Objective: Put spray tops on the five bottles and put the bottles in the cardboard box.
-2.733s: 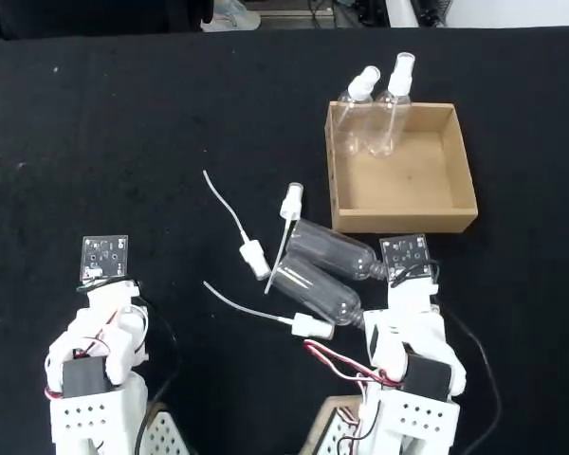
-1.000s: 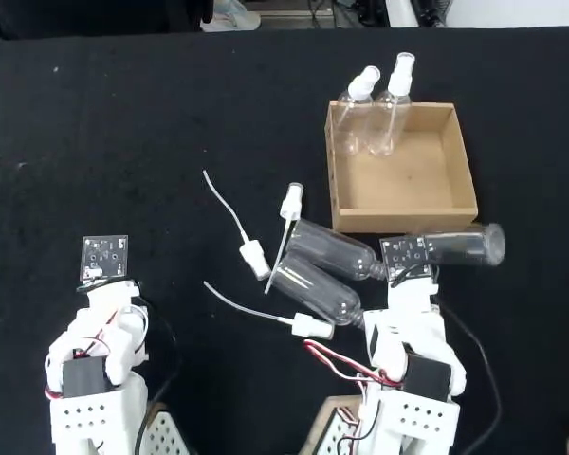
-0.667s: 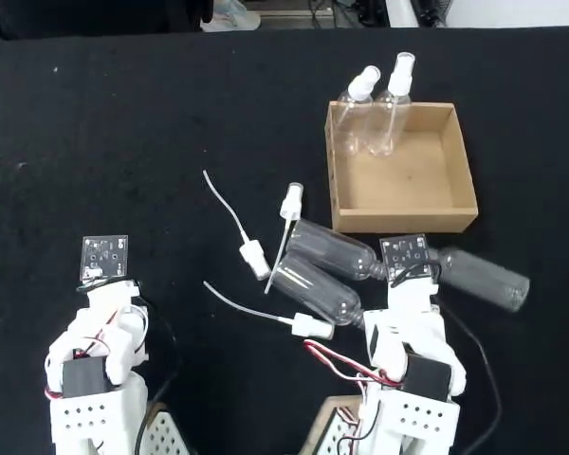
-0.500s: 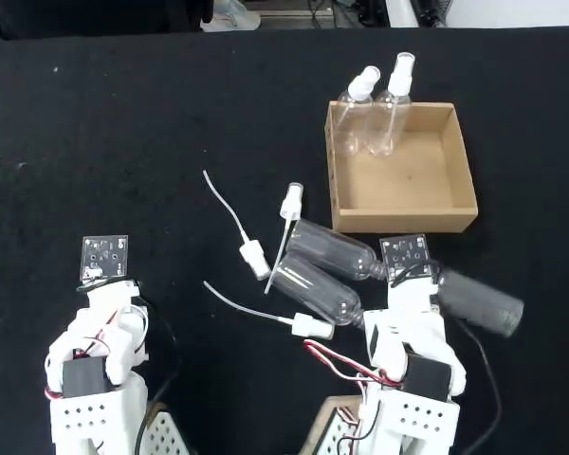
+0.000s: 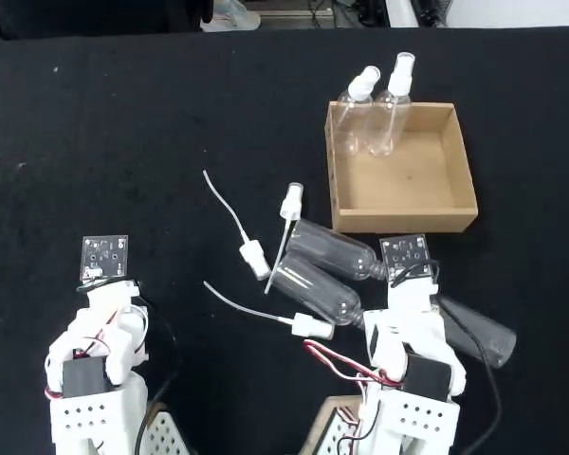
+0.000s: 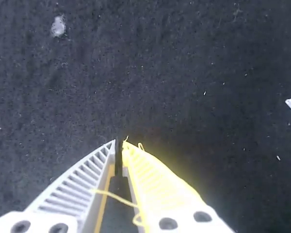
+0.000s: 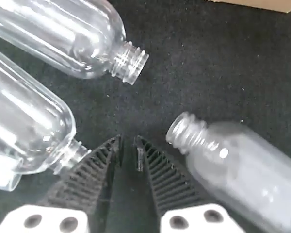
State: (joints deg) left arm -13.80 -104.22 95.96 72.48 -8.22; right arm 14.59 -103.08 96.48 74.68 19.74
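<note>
now the left gripper (image 6: pixel 119 144) and right gripper (image 7: pixel 128 140) both sit pinched together, empty; a capless bottle (image 5: pixel 476 329) lies at the high view's lower right.

Fixed overhead camera, plus two wrist cameras held low.
The high view looks down over the black table (image 5: pixel 123 114) from well above. The left wrist view faces down along the left gripper (image 6: pixel 119 144), close to the table. The right wrist view looks past the right gripper (image 7: pixel 127 141) at bottles (image 7: pixel 72 29) that the high view shows lying beside the right arm (image 5: pixel 408 332).
</note>
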